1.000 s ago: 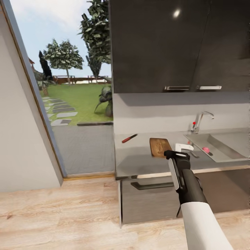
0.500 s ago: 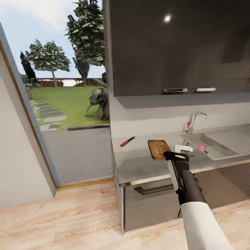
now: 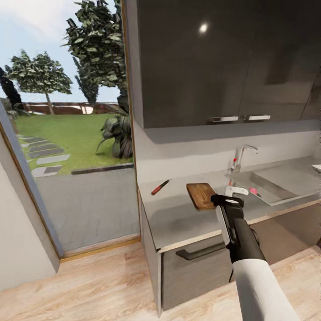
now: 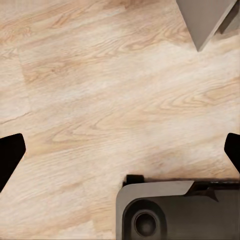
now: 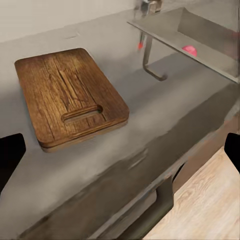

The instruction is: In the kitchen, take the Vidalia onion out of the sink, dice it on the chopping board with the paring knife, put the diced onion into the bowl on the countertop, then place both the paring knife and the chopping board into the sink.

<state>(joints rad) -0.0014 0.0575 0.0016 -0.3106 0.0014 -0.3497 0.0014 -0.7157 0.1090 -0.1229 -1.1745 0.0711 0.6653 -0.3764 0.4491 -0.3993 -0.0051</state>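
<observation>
The dark wooden chopping board [image 3: 200, 195] [image 5: 70, 95] lies flat on the grey countertop [image 3: 178, 216] [image 5: 165, 100]. The red-handled paring knife [image 3: 160, 187] rests to its left near the wall. To the right, the steel sink [image 3: 272, 180] [image 5: 200, 27] holds the small pinkish Vidalia onion [image 3: 253, 191] [image 5: 189, 50]. My right gripper [image 3: 235, 191] [image 5: 120, 152] hovers open above the counter's front edge, just right of the board, holding nothing. My left gripper [image 4: 120, 150] hangs open over the wooden floor. A small white shape [image 3: 317, 168] at the far right edge may be the bowl.
A chrome tap with a red knob [image 3: 238, 158] stands behind the sink. Dark upper cabinets [image 3: 214, 62] hang above the counter, and a drawer handle [image 3: 198, 252] juts out below it. A glass opening to a garden [image 3: 67, 133] is on the left. The robot's base [image 4: 175, 210] sits over the floor.
The whole picture has shifted left, so the camera has moved; the counter now stands at more of an angle. The right arm keeps its place in the view.
</observation>
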